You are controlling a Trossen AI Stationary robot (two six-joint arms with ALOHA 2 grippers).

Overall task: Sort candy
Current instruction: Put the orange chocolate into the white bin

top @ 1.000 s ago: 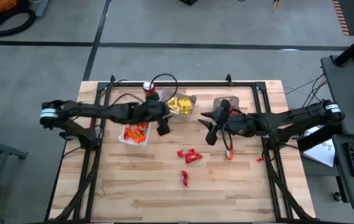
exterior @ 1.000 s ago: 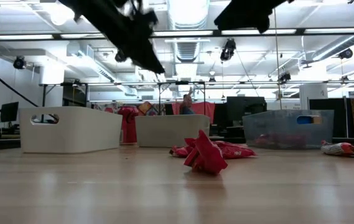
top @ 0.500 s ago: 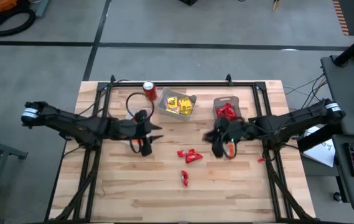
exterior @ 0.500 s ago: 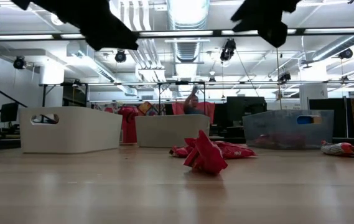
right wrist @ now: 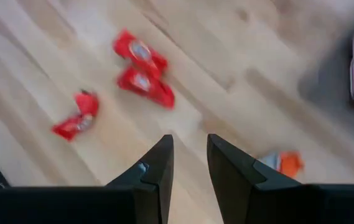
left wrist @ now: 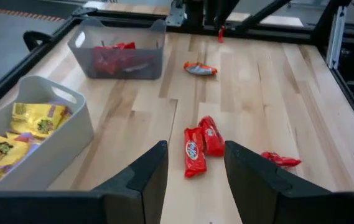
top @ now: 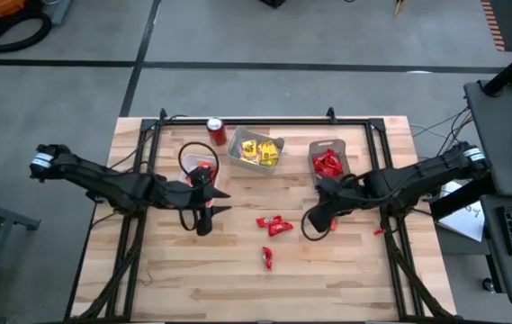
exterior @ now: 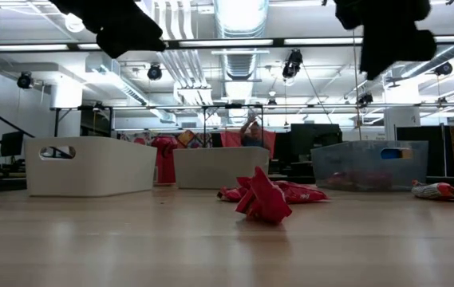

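Most candy (top: 258,151) binned; red pair (top: 274,224), single red (top: 266,259), orange piece (left wrist: 200,68) loose on table (top: 345,279). Left gripper (top: 203,216), right gripper (top: 318,216) empty, fingers parted.

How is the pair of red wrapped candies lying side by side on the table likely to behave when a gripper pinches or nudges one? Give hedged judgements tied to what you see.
The red candies look small and flat, so probably light and unlikely to roll. Their glossy wrappers suggest they may slide on the smooth wooden table if nudged. The crinkled wrapper ends would likely flex under the fingers.
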